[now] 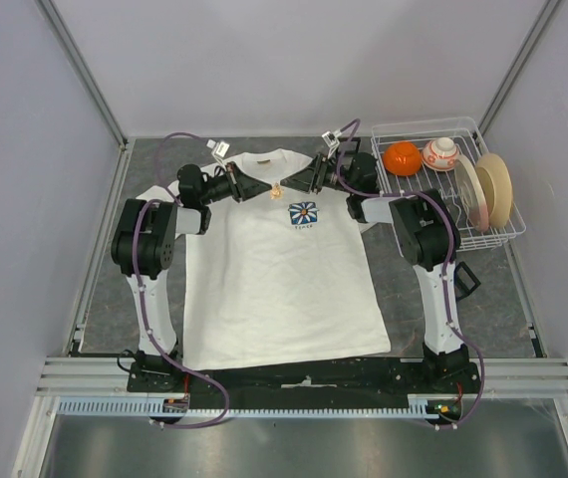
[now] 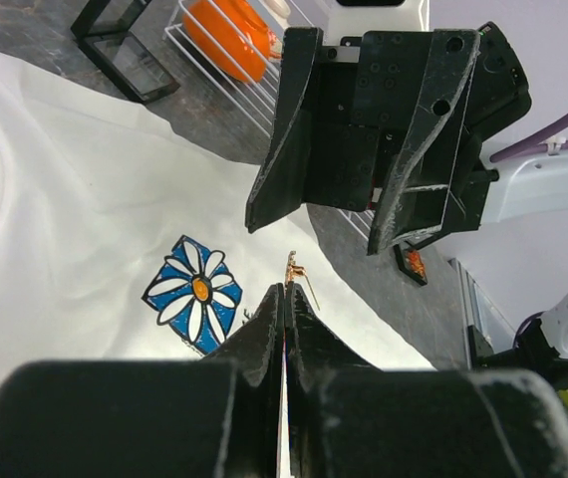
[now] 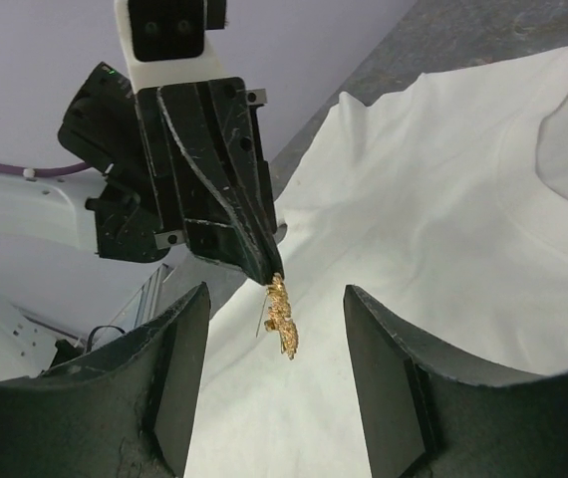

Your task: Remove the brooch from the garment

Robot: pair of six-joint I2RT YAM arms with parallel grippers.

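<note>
The white T-shirt [image 1: 274, 289] lies flat and face up on the grey mat [image 1: 409, 289], filling the middle of the top view. Its collar at upper centre is largely in view, with the two grippers meeting just below it, and both sleeves are partly hidden under the arms. In both wrist views the shirt runs off the frame edges. The wire rack [image 1: 493, 237] stands in the upper right of the top view, beside the shirt. In the left wrist view it is cut off at the top edge, with only part of the orange bowl [image 1: 402, 157] showing. The left gripper [image 3: 267, 271] reaches in from the left, its jaws pressed together and pinching the top of the gold brooch [image 3: 282, 317] at their tips. The right gripper [image 2: 319, 224] faces it from the right with jaws spread wide, holding and touching nothing, and the brooch sits just in front of the gap between its fingers. The blue-and-white flower print [image 1: 303, 214] lies on the chest just below and to the right of the brooch. The brooch hangs below the left fingertips over the upper chest, a thin pin sticking out at its side. From above it is only a small gold speck, and the wrist views show that the pin is clear of the cloth.
</note>
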